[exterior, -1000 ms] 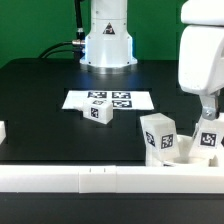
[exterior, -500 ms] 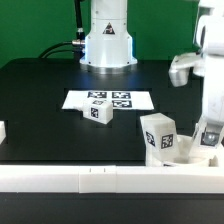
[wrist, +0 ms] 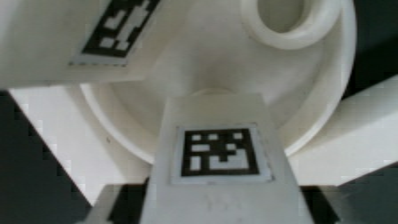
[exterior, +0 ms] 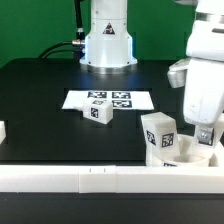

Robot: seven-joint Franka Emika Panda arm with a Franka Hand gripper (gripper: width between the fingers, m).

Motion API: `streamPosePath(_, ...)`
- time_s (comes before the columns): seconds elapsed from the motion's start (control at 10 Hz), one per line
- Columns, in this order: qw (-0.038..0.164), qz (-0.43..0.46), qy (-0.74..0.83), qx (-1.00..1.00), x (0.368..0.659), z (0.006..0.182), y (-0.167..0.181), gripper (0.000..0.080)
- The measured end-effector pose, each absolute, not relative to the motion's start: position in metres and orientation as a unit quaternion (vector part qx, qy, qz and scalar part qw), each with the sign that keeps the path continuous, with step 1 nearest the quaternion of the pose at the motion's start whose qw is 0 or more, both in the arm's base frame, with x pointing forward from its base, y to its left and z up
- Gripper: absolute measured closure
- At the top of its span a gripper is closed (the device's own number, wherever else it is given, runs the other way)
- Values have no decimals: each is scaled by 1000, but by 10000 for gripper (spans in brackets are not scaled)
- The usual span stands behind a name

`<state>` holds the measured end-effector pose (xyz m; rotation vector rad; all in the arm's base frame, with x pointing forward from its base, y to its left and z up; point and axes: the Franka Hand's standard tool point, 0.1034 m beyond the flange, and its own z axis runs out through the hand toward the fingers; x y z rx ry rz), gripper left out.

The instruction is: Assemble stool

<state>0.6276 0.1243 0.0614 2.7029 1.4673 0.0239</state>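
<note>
Pincer (exterior: pixel 205 137) sits low at the lower right of the exterior view. In the wrist view its two fingers (wrist: pixel 125 205) flank a tagged leg (wrist: pixel 221 150), so I judge it closed on that held leg. This held leg stands upright over the round seat (exterior: pixel 192 152), which lies on the desk (exterior: pixel 40 90) in the frame's lower right, just behind the long white rail (exterior: pixel 90 178). A standing leg (exterior: pixel 160 135) rises from the seat, to the exterior view's left of the pincer. The step in hand looks like screwing the held leg into the seat; whether its thread has caught cannot be told. To do it well, hold the leg plumb, keep it centred, and turn it slowly and straight. Let go only between turns, since a tilt could jam it or shove the seat. A loose leg (exterior: pixel 98 112) lies mid-frame, just in front of the marker board (exterior: pixel 110 99)
</note>
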Motion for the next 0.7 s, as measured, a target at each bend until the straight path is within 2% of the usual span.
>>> streamPosePath(0.3, 30, -14, 248, 968, 633, 68, 114, 468)
streamPosePath(0.7, 36, -22, 92, 995, 634, 66, 104, 466)
